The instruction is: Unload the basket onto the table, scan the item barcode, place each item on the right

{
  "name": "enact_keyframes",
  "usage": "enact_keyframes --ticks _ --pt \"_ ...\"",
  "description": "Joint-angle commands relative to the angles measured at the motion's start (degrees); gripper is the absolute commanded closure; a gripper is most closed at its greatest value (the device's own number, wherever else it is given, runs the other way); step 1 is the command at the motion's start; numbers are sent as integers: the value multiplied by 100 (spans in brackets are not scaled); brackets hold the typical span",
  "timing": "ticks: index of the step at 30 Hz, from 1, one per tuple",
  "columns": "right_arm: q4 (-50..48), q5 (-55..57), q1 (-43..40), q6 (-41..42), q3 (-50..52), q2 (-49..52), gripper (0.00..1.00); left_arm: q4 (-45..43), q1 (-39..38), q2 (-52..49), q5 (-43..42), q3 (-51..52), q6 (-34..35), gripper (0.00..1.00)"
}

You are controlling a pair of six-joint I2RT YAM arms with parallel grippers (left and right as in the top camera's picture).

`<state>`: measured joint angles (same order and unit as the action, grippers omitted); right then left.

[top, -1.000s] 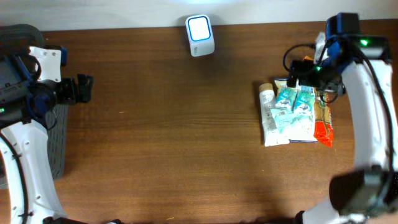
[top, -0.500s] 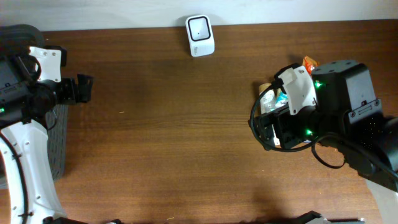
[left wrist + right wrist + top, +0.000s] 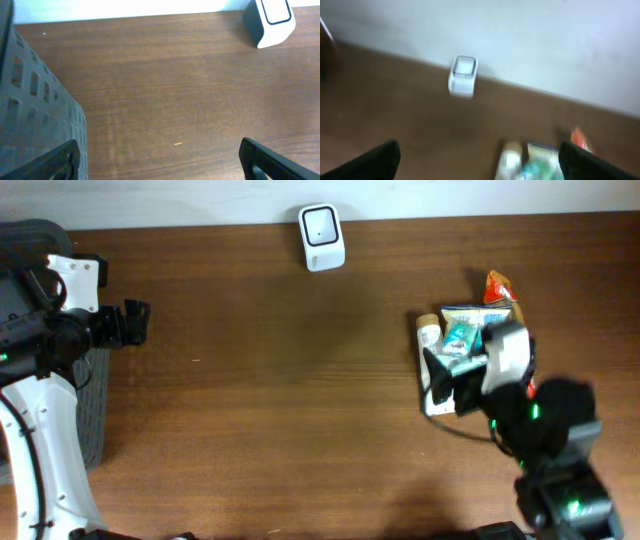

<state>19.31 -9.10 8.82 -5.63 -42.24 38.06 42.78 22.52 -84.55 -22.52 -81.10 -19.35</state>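
The goods lie in a small pile near the right edge of the brown wooden desk [image 3: 280,420], about midway between its far and near edges. A white plastic tube [image 3: 429,340] forms the pile's left side. Its long axis runs from far edge to near edge, cap end toward the far edge. Just to its right lie teal-and-white packets [image 3: 466,330]. An orange foil packet [image 3: 498,286] sticks out, tilted, at the pile's far-right corner. No barcode can be made out.

The right gripper [image 3: 447,376] hangs over the tube's near half, fingers spread wide and holding nothing; whether it touches the pile cannot be told. Its own blurred view faces the white rounded scanner box [image 3: 322,237], which stands at the far edge, left of the pile, with its window facing up. Open wood runs between scanner and pile and across the whole middle of the desk.

The left gripper [image 3: 136,322] sits near the left edge, also wide open and empty, beside a dark perforated basket [image 3: 95,395] at that edge.
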Motion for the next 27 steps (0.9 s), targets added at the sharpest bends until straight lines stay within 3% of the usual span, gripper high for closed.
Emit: enact_keyframes --ticks 1,4,7,11,27 --pt "-968 -151 -219 -57 1696 -1412 1 -20 15 22 -61 7 -70 1" --pt "-2288 -409 -365 -55 3491 -2806 1 -20 15 22 -61 7 -68 1" --pt "-2551 -404 -358 -55 4194 -3224 1 -20 15 22 -61 7 -68 1" --pt "-1655 -382 -361 -101 4192 -3799 1 -22 15 22 -61 7 -68 1" --pt "-1606 -439 -361 -101 4192 -3786 1 -20 15 22 -61 7 -68 1"
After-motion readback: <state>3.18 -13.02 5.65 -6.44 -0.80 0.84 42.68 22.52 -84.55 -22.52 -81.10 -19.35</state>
